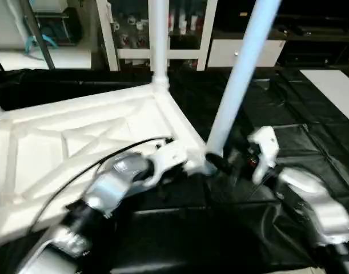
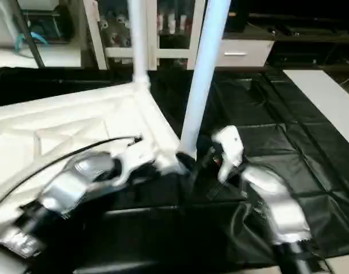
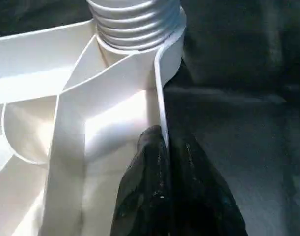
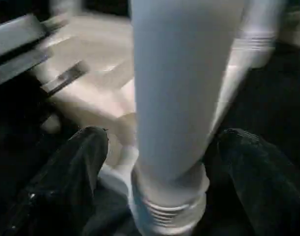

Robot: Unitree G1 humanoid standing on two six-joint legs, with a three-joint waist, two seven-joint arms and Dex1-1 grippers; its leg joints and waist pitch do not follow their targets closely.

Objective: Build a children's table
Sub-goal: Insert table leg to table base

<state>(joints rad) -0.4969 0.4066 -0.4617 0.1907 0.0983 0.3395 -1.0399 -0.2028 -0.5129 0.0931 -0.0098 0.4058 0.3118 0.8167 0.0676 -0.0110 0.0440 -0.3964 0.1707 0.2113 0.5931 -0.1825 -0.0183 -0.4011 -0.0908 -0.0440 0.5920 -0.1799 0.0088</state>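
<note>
Head view: table top (image 1: 77, 148) lies underside-up on the black-draped worktop (image 1: 311, 142), far leg (image 1: 158, 40) upright in its corner socket, near leg (image 1: 243, 74) tilted at the near corner, white shelving (image 1: 163, 54) behind.
Left wrist: my left fingers (image 3: 164, 196) pinch the top's rim by the threaded socket (image 3: 135, 24).
Right wrist: my right fingers (image 4: 76, 172) are spread either side of the near leg's threaded end, touching or not I can't tell.

Lab: black-draped work table (image 1: 311, 142), shelving (image 1: 180, 34).

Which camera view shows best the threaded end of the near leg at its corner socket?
The left wrist view: the threaded end is sharp above the socket. The right wrist view shows it blurred between the right gripper fingers; the eye views show the leg.
</note>
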